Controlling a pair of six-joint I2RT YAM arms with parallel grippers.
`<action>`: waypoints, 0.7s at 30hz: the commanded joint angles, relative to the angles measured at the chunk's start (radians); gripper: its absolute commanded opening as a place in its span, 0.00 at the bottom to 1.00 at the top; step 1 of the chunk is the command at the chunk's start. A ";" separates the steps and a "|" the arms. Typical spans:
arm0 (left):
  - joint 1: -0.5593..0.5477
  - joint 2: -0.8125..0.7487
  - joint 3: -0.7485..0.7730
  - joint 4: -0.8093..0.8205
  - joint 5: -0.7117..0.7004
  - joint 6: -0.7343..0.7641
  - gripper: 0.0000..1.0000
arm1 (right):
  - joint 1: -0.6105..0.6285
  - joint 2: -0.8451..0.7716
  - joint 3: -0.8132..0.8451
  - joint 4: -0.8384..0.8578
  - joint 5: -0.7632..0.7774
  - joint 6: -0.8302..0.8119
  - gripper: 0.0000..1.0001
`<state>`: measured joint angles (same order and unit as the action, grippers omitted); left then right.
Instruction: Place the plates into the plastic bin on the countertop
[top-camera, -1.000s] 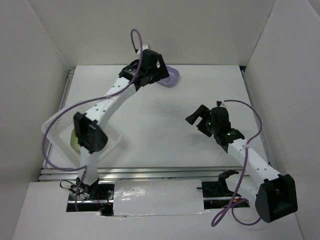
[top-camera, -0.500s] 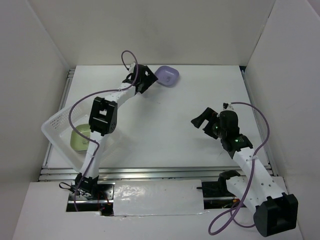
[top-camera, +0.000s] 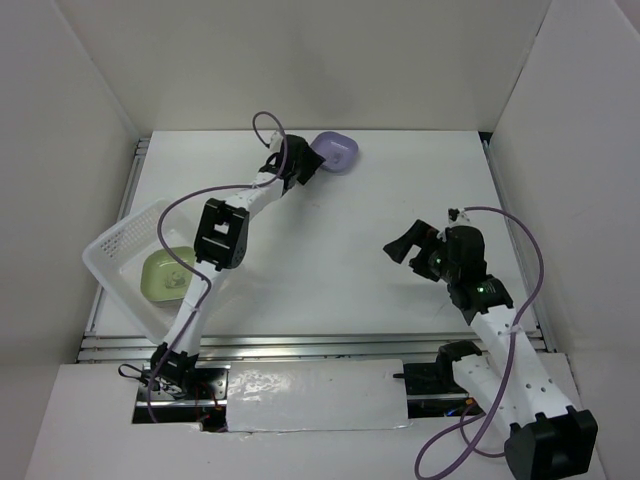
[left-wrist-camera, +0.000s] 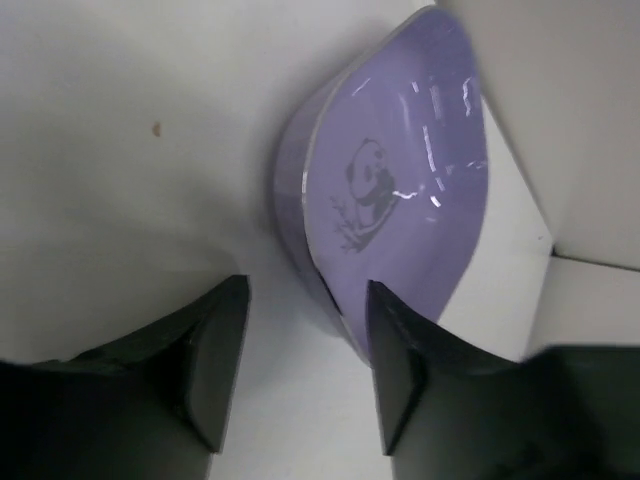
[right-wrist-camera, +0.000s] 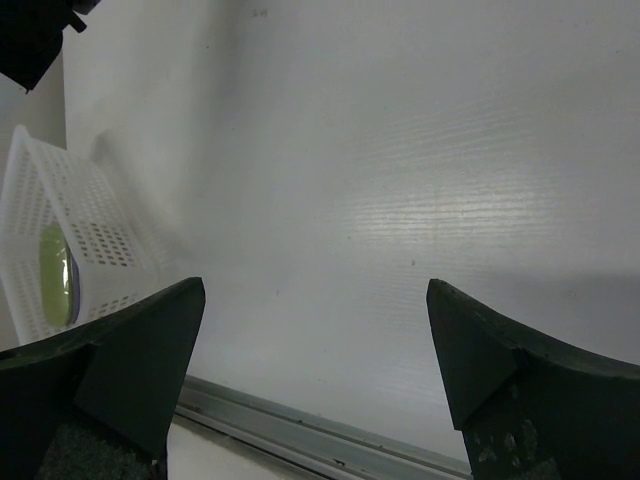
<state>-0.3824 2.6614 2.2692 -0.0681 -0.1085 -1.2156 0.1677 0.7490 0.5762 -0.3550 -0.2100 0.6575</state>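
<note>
Well, in the top view you find the small purple rounded-square plate (top-camera: 336, 152) at 12 o'clock on the flat matte white countertop (top-camera: 330, 270), close to the back wall. Your left gripper (top-camera: 312, 163) is stretched out to it and sits just beside its 9 o'clock edge. The translucent white rectangular plastic bin (top-camera: 120, 232) stands at about 8 o'clock, turned at an angle, and a pale green rounded-square plate (top-camera: 168, 275) lies inside it. Your right gripper (top-camera: 400, 243) hangs at about 4 o'clock, well apart from both plates, with its jaws spread and nothing in them.

In the left wrist view the purple plate shows a dark panda print in its centre. Its near rim comes down between the two black fingers (left-wrist-camera: 215, 365). The finger at 5 o'clock is right at the rim, but a strip of countertop shows between the plate and the finger at 7 o'clock, so the jaws are not clamped on it.

In the right wrist view the fingers (right-wrist-camera: 130, 360) stand wide apart over bare countertop. The bin is at 9 o'clock, with the green plate visible through its open top, and a metal rail (right-wrist-camera: 300, 432) runs at 6 o'clock.
</note>
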 joint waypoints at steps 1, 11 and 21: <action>0.000 0.054 -0.005 -0.033 -0.030 -0.035 0.59 | -0.019 -0.040 0.039 -0.025 -0.028 -0.032 1.00; -0.010 -0.090 -0.195 0.111 -0.069 0.036 0.00 | -0.040 -0.086 0.022 -0.018 -0.057 -0.032 1.00; -0.090 -0.685 -0.460 -0.079 -0.137 0.289 0.00 | -0.046 -0.062 0.016 -0.012 -0.055 -0.048 1.00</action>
<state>-0.4385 2.2242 1.8160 -0.0746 -0.1802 -1.0374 0.1299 0.6872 0.5770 -0.3824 -0.2558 0.6365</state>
